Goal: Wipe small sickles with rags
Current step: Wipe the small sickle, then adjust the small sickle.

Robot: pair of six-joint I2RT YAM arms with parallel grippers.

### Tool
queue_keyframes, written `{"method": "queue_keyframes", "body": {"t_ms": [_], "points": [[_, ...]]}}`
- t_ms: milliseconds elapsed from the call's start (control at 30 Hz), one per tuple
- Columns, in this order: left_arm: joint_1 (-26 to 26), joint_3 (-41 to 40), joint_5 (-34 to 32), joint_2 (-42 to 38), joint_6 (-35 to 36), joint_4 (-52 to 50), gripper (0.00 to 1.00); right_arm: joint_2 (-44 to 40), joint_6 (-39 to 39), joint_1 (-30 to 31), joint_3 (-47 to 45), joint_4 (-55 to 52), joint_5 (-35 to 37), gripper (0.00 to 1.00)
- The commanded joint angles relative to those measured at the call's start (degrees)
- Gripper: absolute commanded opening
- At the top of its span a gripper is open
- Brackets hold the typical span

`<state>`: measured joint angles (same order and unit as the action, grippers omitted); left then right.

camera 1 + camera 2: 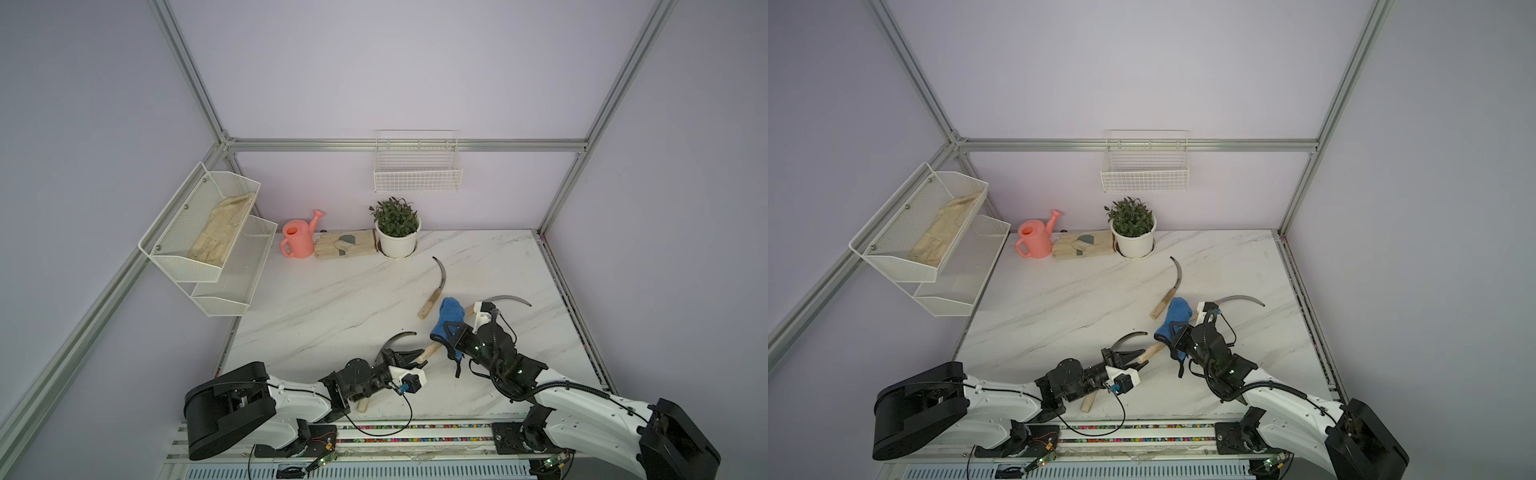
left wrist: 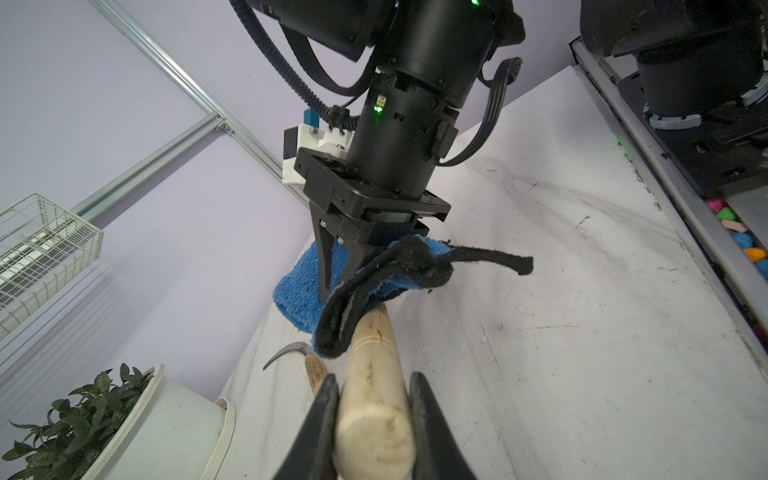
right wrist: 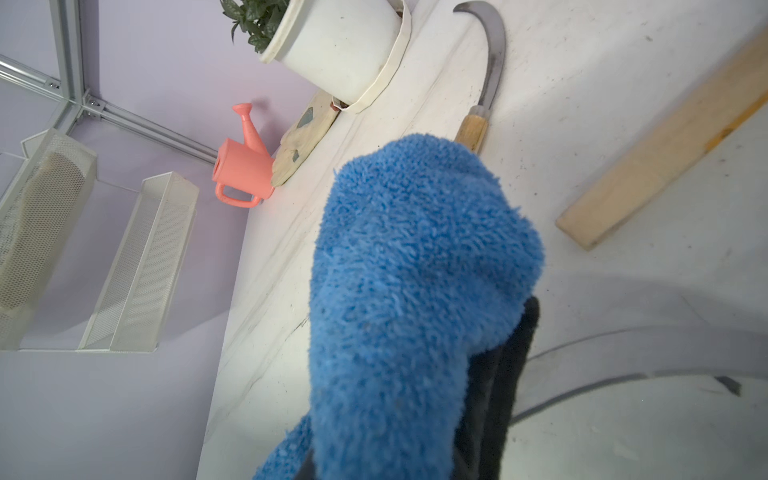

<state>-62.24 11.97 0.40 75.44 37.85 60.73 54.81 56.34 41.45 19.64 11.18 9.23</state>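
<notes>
Four sickles: held handle [image 2: 370,353], gripped at the front; far sickle [image 1: 432,298] lying free near the plant pot [image 1: 397,245]; side sickle [image 1: 511,296] partly under the right arm; front handle [image 1: 363,405] poking out beneath the left arm, near the table [image 1: 332,299] edge.
Loose blade: a dark blade [image 1: 397,337] arcs just beside the left wrist. It joins the front handle.
Left gripper [image 2: 374,376]: clamped on the held handle near its butt, both jaws pressed to the wood.
Right gripper [image 2: 338,286]: pinched tight on the rag [image 3: 415,270], pointing more sideways than down.
Rag position: black trim draped on the held handle's far end, touching it; blue pile hangs beyond, over the table.
Step, as I judge it: wiping the blade, which shows coming out from under the cloth.
Risk of slip: only an edge of the rag looks pinched, so a hard stroke could pull it free.
Risk of twist: the grip sits at one end — cloth pressure at the other could lever the handle round in the jaws.
Risk of knock: an arm sweeping low could shove the front handle off the edge or drag the side sickle.
</notes>
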Motion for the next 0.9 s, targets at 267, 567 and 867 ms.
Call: {"method": "queue_keyframes", "body": {"t_ms": [267, 567, 867], "points": [[3.0, 7.7, -7.8, -1.4, -18.3, -8.9, 0.0, -21.8, -6.4, 1.0, 2.1, -21.6, 4.4, 0.0], [14.5, 6.9, -2.2, -8.9, -43.4, -11.0, 0.0, -22.1, -11.6, 1.7, 3.4, -23.3, -1.5, 0.0], [15.6, 7.6, -5.0, -12.2, -55.3, -14.1, 0.0, -9.7, -11.7, 7.7, 2.8, -12.9, -0.8, 0.0]]}}
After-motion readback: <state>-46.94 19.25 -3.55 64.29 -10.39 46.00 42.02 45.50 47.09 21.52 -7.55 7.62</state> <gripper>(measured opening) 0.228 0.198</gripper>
